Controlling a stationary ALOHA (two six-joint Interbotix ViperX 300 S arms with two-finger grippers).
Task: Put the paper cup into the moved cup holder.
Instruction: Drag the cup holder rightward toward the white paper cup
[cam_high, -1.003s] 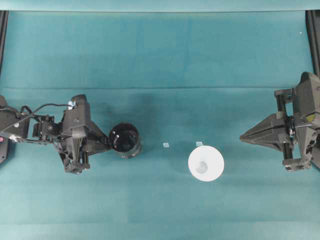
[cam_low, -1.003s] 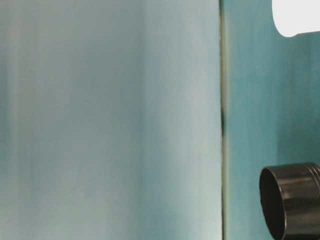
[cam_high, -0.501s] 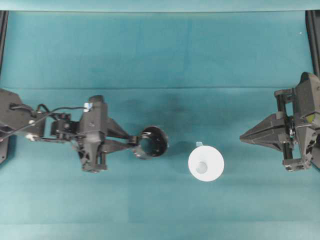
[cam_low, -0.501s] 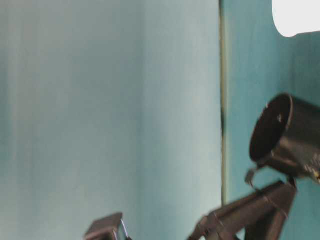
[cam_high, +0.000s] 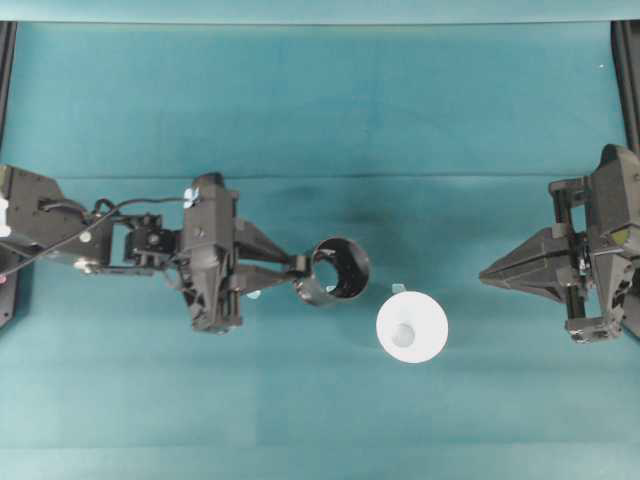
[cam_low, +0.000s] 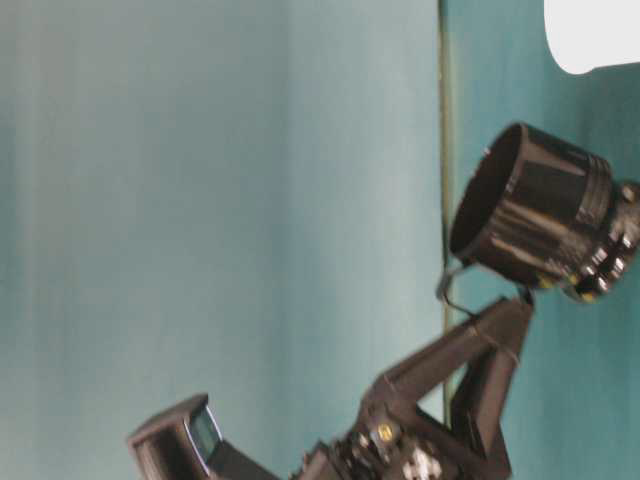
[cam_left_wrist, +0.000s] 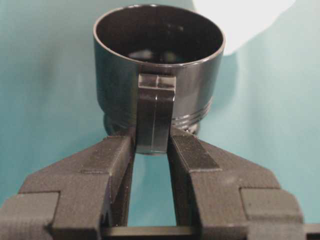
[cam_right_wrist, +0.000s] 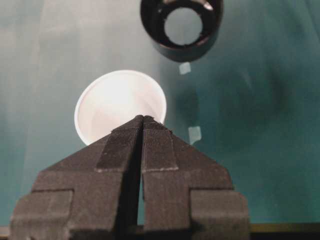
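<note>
We see the paper cup (cam_high: 412, 327) standing upright on the teal table cover (cam_high: 320, 100), right of centre in the overhead view, its wide white rim facing up and nothing touching it. In the right wrist view the cup (cam_right_wrist: 120, 105) sits just beyond the tips of the right gripper (cam_right_wrist: 143, 119), whose two jaws are pressed together with nothing between them; overhead, this gripper (cam_high: 487, 273) rests at the right edge, well apart from the cup.

Just left of the cup and a little farther back, we find the black cup holder (cam_high: 338, 271), apart from the cup. The left gripper (cam_high: 297, 277) is clamped on the holder's short side handle (cam_left_wrist: 155, 114), one finger on each side of it, as the left wrist view shows. The table-level view shows the holder (cam_low: 535, 215) raised off the table cover and tilted, its open mouth turned to the side, with the gripper's fingers (cam_low: 470, 345) beneath it. Through the holder's open bottom, the right wrist view shows the teal cover. Two small pale tape marks (cam_right_wrist: 185, 68) lie on the cover near the cup.
</note>
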